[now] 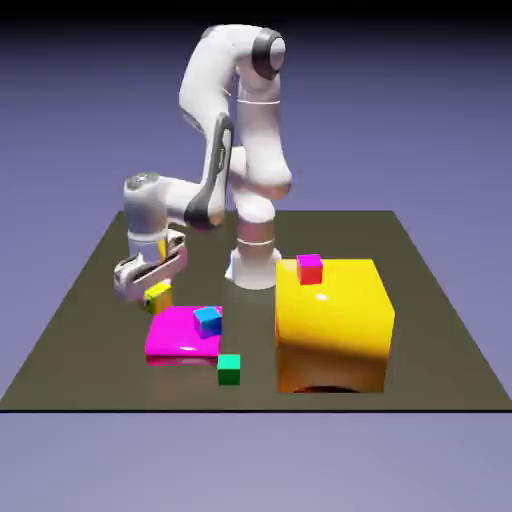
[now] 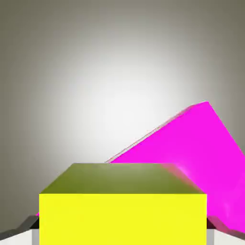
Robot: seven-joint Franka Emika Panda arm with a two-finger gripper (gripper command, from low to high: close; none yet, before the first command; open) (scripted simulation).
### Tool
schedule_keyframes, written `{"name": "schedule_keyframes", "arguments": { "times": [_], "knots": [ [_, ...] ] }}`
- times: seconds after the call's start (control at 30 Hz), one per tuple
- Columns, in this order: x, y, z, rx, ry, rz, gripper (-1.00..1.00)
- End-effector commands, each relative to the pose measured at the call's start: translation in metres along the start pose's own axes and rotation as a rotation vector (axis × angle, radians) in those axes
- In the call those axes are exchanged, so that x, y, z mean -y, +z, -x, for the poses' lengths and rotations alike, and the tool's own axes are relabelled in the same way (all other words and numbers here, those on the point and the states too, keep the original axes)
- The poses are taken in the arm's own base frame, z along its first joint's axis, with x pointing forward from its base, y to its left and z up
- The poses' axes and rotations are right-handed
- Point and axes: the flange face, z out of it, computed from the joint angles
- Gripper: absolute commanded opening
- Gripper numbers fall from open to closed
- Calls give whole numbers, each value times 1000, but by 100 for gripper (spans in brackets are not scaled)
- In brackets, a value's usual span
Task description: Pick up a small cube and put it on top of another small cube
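The small yellow cube (image 1: 158, 296) sits between the fingers of my gripper (image 1: 156, 291), at the exterior view's left, just beyond the corner of a flat magenta block (image 1: 182, 334). It fills the bottom of the hand view as a large yellow cube (image 2: 122, 210), flanked by grey fingertips (image 2: 28, 225) at both sides. My gripper is shut on it. The small blue cube (image 1: 208, 320) with a cyan-lit top rests on the magenta block's right part, a short way from my gripper toward the exterior view's right.
A big yellow block (image 1: 332, 325) stands at the right with a small red-pink cube (image 1: 310, 268) on top. A small green cube (image 1: 229, 369) lies on the table in front of the magenta block (image 2: 191, 158). The robot's base (image 1: 255, 262) stands behind.
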Motion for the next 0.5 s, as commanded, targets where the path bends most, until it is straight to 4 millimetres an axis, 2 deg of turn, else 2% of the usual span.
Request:
{"name": "schedule_keyframes", "arguments": {
  "times": [0.0, 0.17, 0.2, 0.4, 0.43, 0.47],
  "knots": [
    [-13, -7, 5, 1, -7, 1, -100],
    [-79, -39, 20, 23, -47, 14, -100],
    [-79, -39, 20, 23, -47, 14, -100],
    [-80, 28, 21, 23, -46, 13, -100],
    [-80, 31, 21, 23, -47, 14, -100],
    [-80, 31, 21, 23, -47, 14, 100]
  ]
}}
